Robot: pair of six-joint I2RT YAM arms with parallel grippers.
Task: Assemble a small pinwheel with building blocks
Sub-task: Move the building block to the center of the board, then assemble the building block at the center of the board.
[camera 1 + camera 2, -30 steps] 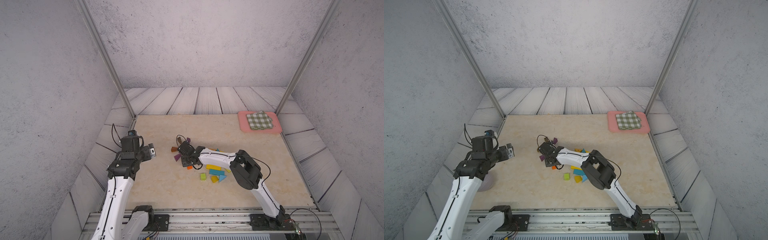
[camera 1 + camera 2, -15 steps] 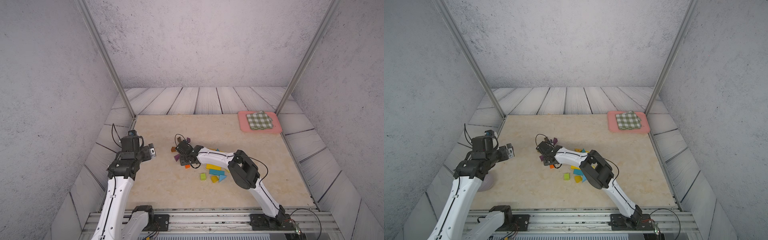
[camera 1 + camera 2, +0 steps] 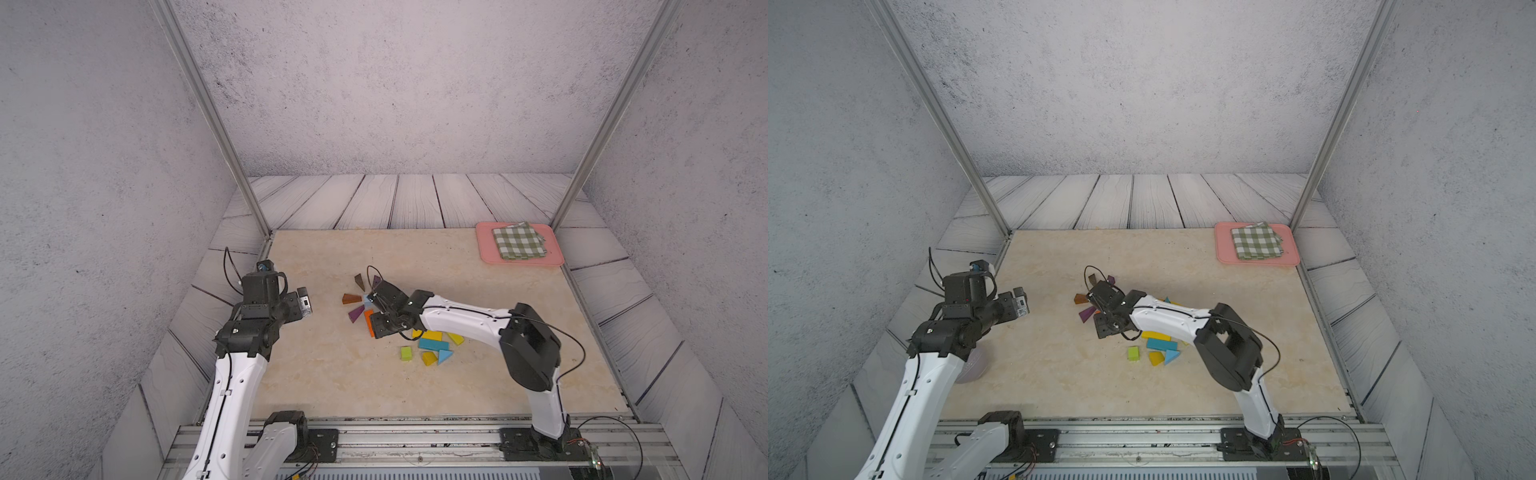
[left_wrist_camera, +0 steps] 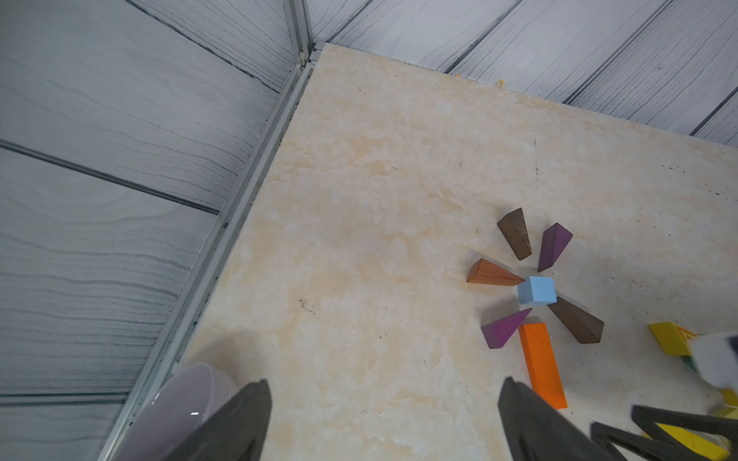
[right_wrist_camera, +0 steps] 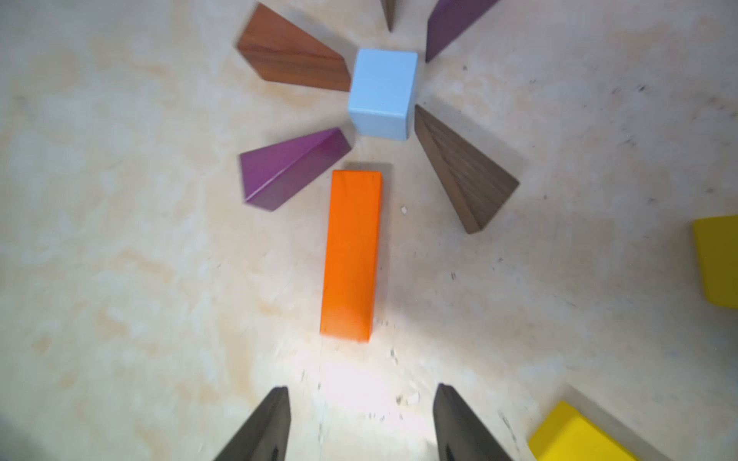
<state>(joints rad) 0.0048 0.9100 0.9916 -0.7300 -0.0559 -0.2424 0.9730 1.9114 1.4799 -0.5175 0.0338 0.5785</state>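
A light-blue cube (image 5: 381, 93) sits on the table, ringed by brown wedges (image 5: 463, 171) and purple wedges (image 5: 287, 167). An orange bar (image 5: 351, 255) lies flat, one end pointing at the cube. My right gripper (image 5: 361, 403) hovers open just off the bar's other end, touching nothing; in a top view it (image 3: 375, 312) covers part of the ring. Loose building blocks, a yellow bar (image 3: 432, 335), teal bar (image 3: 433, 344) and green cube (image 3: 406, 353), lie under the right forearm. My left gripper (image 4: 383, 399) hangs open and empty over bare table to the left.
A pink tray (image 3: 484, 249) holding a green-checked cloth (image 3: 519, 245) stands at the back right corner. A pale bowl (image 4: 179, 403) rests by the left table edge under the left arm. Metal frame posts rise at both back corners.
The right gripper's jaws have spread apart and the orange bar now lies free on the table. The left arm has not moved.
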